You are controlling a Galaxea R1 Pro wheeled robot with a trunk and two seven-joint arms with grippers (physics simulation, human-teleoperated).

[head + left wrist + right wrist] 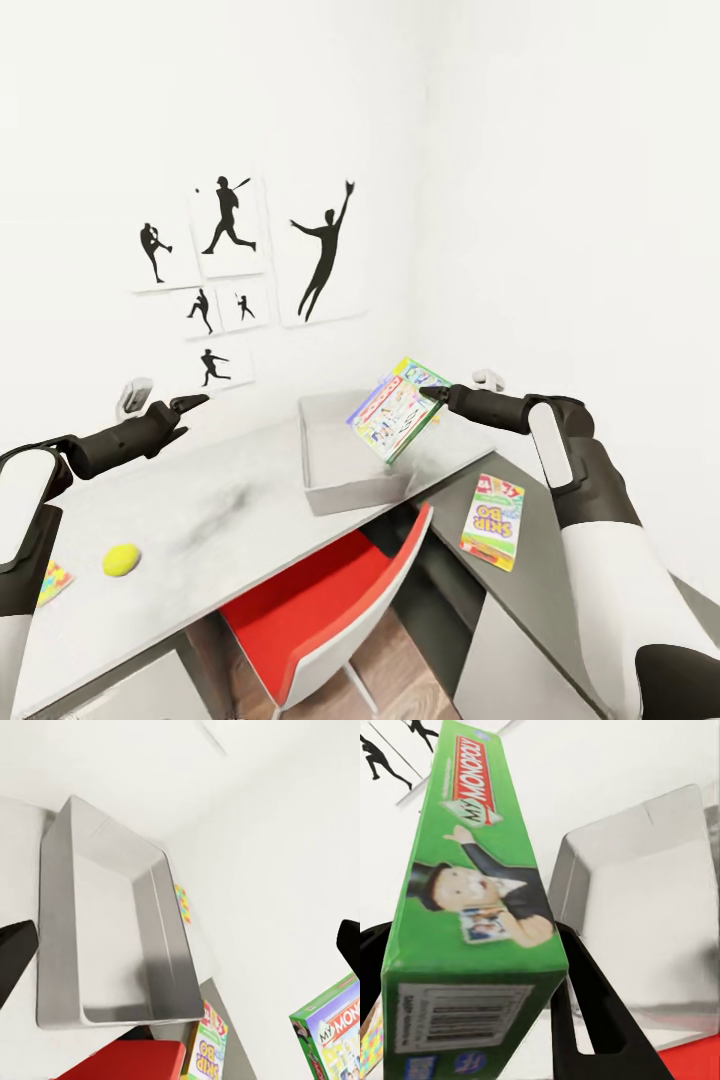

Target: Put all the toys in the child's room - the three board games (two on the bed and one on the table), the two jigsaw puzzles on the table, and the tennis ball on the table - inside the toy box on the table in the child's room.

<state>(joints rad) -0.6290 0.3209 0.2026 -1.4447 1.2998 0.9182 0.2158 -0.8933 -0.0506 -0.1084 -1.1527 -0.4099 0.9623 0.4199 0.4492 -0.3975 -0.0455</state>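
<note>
Between the right gripper's (pixel 436 392) closed fingers, the green-edged Monopoly box (pixel 397 409) hangs tilted in the air, high up by the far right corner of the grey toy box (pixel 325 470) on the table (pixel 215 510). Beyond those fingers, the tray's floor lies bare. Off to the side, the left gripper (pixel 190 403) hovers over the desk, its fingers parted and holding nothing. The tennis ball (pixel 121 560) sits below that arm; the Skip-Bo box (pixel 492 521) lies under the right forearm.

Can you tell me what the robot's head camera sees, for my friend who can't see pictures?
The robot's right gripper holds a Monopoly box tilted above an empty grey toy box on a table. A tennis ball and a Skip-Bo box lie nearby.
</note>
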